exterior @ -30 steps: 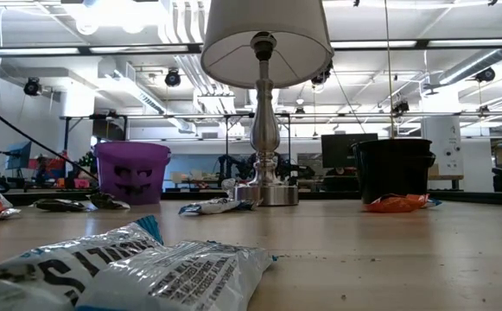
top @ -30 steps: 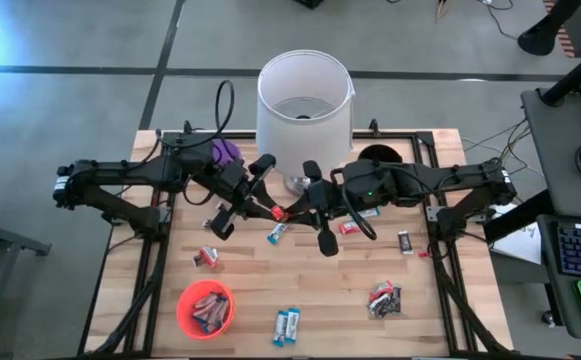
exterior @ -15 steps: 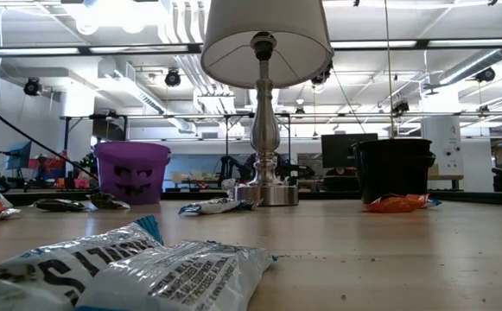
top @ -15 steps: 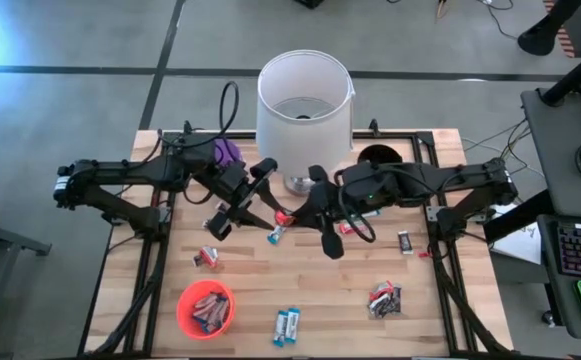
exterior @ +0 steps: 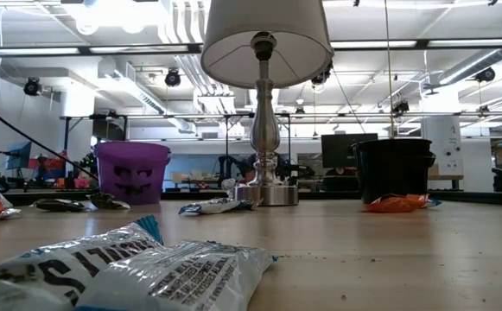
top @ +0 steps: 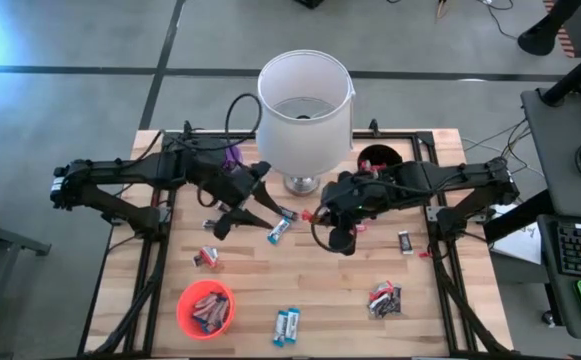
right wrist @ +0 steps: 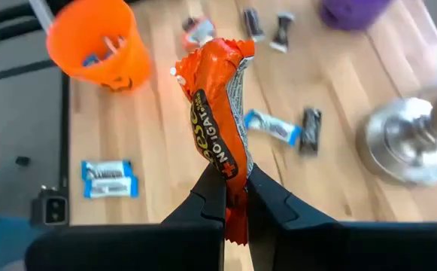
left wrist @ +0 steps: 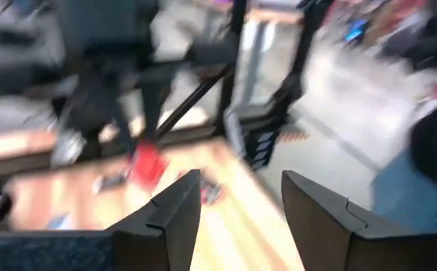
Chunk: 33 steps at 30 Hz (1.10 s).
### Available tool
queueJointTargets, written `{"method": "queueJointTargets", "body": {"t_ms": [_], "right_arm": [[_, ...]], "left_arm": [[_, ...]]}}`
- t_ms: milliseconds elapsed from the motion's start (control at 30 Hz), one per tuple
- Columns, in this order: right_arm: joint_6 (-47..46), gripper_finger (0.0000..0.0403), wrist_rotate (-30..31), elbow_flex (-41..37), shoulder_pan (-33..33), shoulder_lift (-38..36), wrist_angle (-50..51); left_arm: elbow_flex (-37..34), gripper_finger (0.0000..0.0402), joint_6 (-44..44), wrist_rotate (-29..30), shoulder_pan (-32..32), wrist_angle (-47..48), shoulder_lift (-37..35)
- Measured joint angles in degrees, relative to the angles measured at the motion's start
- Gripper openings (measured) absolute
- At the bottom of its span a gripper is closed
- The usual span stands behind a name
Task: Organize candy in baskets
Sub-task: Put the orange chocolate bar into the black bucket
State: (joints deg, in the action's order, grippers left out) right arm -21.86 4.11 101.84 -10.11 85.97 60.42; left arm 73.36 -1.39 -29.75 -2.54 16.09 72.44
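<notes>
Beside the lamp (top: 304, 100) your right gripper (right wrist: 233, 197) was clamped on an orange candy (right wrist: 220, 113), left gripper (left wrist: 237, 202) apart and empty, so releasing it likely came next.

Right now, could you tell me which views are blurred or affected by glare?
Left wrist view: heavy motion blur, only the left gripper sharp. Right wrist view: orange candy sharp, table slightly soft. Low view: nearest candy blurred. High view: glare in one corner.
</notes>
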Motion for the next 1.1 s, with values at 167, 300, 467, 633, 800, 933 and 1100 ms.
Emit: {"method": "queueJointTargets", "body": {"t_ms": [167,300,467,633,800,933,1100], "right_arm": [[-1.34,0.0013,0.51,0.00,0.00,-0.04,6.85],[-4.37,0.0013,0.59,0.00,0.00,-0.04,10.91],[-10.03,0.0013,2.20,0.00,0.00,-0.04,17.21],[-16.27,0.0013,7.55,-0.02,0.15,-0.02,27.27],[-18.21,0.0013,9.06,-0.90,1.68,-0.81,29.34],[-17.88,0.0013,9.21,-1.27,4.02,-1.87,29.54],[-14.50,0.0013,9.53,-2.48,8.28,-3.64,29.54]], "left_arm": [[0.00,0.0154,-0.89,9.81,0.01,10.08,-0.07],[0.00,0.0149,0.07,13.15,-0.01,16.55,-0.07],[0.00,0.0146,1.58,13.55,0.01,20.84,-0.07],[0.00,0.0146,1.95,16.78,0.01,25.82,-0.09],[0.00,0.0146,1.97,17.01,0.01,28.64,-0.09],[0.00,0.0146,1.96,16.88,0.01,28.74,-0.13],[0.00,0.0146,1.94,17.20,0.01,29.48,-0.15]]}}
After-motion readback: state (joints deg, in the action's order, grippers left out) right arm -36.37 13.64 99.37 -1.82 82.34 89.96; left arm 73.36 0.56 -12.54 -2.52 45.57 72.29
